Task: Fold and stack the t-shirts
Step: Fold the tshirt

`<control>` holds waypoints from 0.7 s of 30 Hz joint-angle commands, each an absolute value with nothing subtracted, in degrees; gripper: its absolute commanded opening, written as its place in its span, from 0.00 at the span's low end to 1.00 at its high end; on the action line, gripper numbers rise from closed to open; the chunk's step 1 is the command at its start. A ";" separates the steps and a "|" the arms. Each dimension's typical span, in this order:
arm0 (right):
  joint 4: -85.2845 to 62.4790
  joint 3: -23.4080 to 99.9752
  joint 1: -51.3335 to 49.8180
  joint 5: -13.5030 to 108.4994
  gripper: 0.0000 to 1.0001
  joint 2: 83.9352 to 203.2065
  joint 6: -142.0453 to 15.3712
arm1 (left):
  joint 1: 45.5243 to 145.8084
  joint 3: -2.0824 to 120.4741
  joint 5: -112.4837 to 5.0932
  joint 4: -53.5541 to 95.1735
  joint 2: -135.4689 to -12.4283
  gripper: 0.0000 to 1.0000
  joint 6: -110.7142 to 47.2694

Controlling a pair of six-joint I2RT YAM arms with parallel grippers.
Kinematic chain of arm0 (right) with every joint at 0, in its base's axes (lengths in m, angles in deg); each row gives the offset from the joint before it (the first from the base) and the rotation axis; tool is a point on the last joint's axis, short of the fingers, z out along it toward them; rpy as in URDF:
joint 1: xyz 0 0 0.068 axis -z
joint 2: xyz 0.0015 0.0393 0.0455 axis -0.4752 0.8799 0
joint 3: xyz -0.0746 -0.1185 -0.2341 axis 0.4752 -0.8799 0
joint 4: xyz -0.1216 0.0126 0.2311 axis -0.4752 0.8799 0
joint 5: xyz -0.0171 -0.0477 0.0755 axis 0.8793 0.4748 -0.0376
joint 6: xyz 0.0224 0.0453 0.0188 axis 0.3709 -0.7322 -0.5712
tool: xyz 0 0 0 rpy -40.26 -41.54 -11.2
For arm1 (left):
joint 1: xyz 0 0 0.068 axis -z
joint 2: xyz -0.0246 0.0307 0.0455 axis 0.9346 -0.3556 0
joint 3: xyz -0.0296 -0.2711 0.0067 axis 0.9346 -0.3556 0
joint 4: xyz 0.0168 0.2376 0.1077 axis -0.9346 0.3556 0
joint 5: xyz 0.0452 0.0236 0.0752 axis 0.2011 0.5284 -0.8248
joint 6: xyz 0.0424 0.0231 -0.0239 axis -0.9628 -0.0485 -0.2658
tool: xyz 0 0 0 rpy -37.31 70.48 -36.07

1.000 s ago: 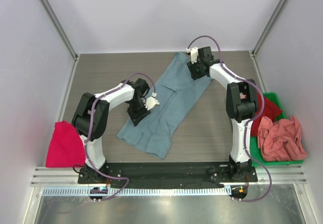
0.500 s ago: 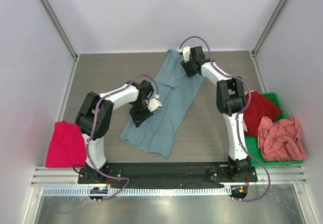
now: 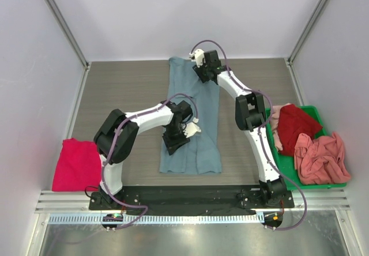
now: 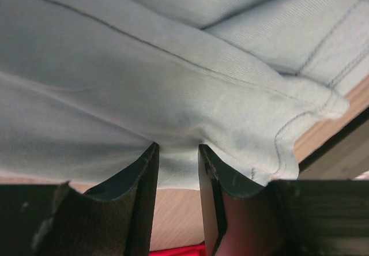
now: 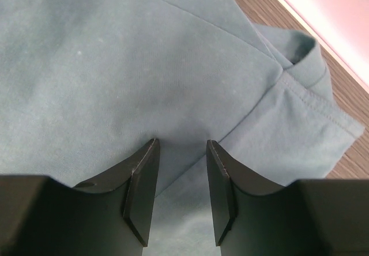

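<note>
At the far left a folded pink shirt (image 3: 76, 165) sits at the table (image 3: 124, 89) edge, well apart from the work. Next comes the left gripper (image 4: 176, 152), low over the near half of the blue shirt (image 3: 202, 115), its jaws part open on the cloth with a hemmed corner bunched just beside them. The blue shirt itself lies as a long narrow strip down the middle of the table, from the back edge toward the arm bases. At its far end the right gripper (image 5: 181, 149) has its jaws part open on the same cloth, near a sleeve seam. Off to the right a green bin (image 3: 314, 182) holds a red shirt (image 3: 298, 126) and a salmon one (image 3: 323, 158), both crumpled. From where I stand, both grippers only rest on the cloth, so I'd worry about one slipping if the arms pull unevenly; that would skew the strip. Either jaw might also close on only the top layer, and lifting it would open the fold
</note>
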State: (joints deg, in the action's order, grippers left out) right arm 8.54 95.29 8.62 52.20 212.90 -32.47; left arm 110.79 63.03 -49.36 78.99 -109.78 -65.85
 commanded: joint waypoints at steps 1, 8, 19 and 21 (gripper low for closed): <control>8.57 98.88 7.37 50.05 0.45 215.42 -32.35 | 113.11 64.72 -43.50 78.99 -111.48 0.35 -62.38; 7.34 101.52 6.13 49.16 0.47 216.74 -33.05 | 115.84 65.07 -43.23 78.46 -111.57 0.34 -60.44; 1.38 78.09 10.78 47.78 0.49 183.59 -48.76 | 113.21 72.54 -53.00 87.60 -89.09 0.53 -56.77; 0.83 67.14 11.75 45.74 0.49 177.13 -56.33 | 110.76 72.37 -53.51 84.64 -84.53 0.64 -52.38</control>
State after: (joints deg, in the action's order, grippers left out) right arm 6.98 75.16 9.12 49.18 193.99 -44.14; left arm 114.07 69.66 -51.19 84.63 -93.08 -58.63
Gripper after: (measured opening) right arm 0.490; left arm 0.585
